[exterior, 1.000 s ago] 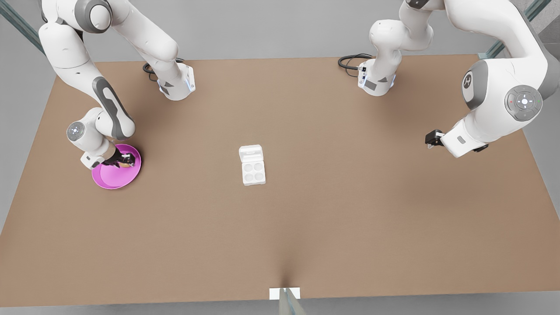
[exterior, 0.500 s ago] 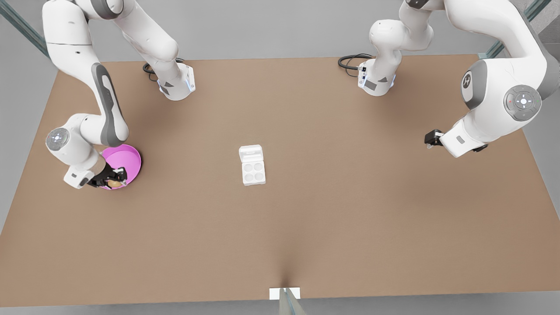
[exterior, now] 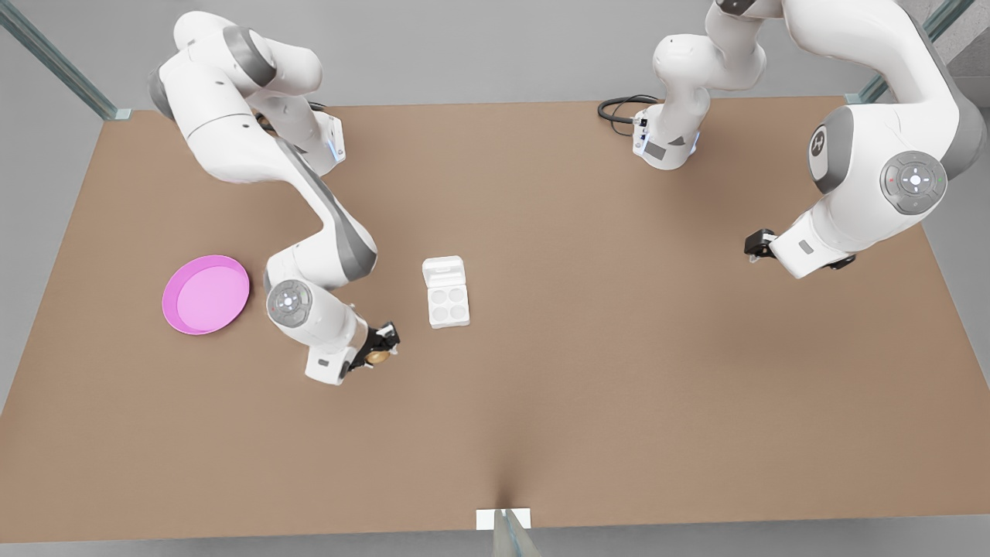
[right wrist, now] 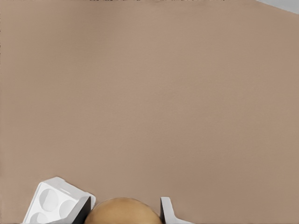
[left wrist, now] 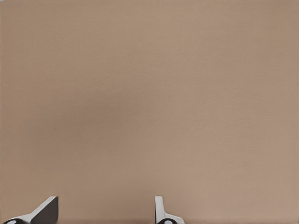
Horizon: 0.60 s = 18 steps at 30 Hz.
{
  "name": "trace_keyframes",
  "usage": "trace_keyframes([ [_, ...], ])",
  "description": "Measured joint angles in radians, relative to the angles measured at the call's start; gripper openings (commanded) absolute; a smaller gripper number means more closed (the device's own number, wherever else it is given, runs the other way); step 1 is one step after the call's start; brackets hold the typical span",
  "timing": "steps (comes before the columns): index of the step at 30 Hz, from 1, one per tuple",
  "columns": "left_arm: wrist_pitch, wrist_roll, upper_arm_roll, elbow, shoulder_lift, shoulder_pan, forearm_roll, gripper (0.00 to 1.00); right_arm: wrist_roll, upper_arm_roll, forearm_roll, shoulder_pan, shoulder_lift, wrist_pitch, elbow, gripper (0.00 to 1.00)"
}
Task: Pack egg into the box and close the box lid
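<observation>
The tan-brown egg (exterior: 377, 357) (right wrist: 122, 211) sits between the fingers of my right gripper (exterior: 380, 348) (right wrist: 125, 203), which is shut on it above the table. That gripper hangs just to the front view's left of the white box (exterior: 448, 305), slightly nearer the front edge. The box lies open with four bare cups, and its lid (exterior: 444, 272) is folded flat on the far side. In the right wrist view a corner of the box (right wrist: 51, 203) shows beside one finger. My left gripper (exterior: 754, 249) (left wrist: 105, 201) waits open over bare table at the front view's right.
A round pink plate (exterior: 205, 294) with nothing in it lies at the front view's left. The brown table (exterior: 588, 387) spreads wide around the box. Both arm bases and their cables (exterior: 619, 108) stand at the far edge.
My right gripper lifted the egg off the pink plate and carried it toward the front view's right, close to the box. The left arm barely shifted.
</observation>
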Motion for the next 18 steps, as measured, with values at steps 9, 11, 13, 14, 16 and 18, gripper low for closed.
trace_keyframes([
  [9, 0.002, -0.001, 0.000, 0.000, 0.010, 0.000, 0.000, 1.00, 0.336, -0.033, 0.044, 0.205, 0.041, -0.034, -0.032, 0.46],
  [11, 0.004, -0.001, 0.000, 0.000, 0.015, 0.001, 0.000, 1.00, 0.408, -0.032, 0.056, 0.213, 0.017, -0.011, -0.089, 0.46],
  [13, 0.005, -0.001, 0.000, 0.000, 0.016, 0.001, 0.000, 1.00, 0.474, -0.032, 0.064, 0.216, -0.024, 0.021, -0.177, 0.46],
  [14, 0.006, -0.001, 0.001, 0.000, 0.017, 0.001, 0.000, 1.00, 0.504, -0.032, 0.067, 0.217, -0.045, 0.040, -0.225, 0.46],
  [16, 0.006, -0.001, 0.001, 0.000, 0.017, 0.002, 0.000, 1.00, 0.560, -0.032, 0.071, 0.217, -0.068, 0.080, -0.292, 0.47],
  [18, 0.007, -0.001, 0.002, 0.000, 0.017, 0.002, 0.000, 1.00, 0.609, -0.032, 0.073, 0.218, -0.084, 0.119, -0.348, 0.47],
])
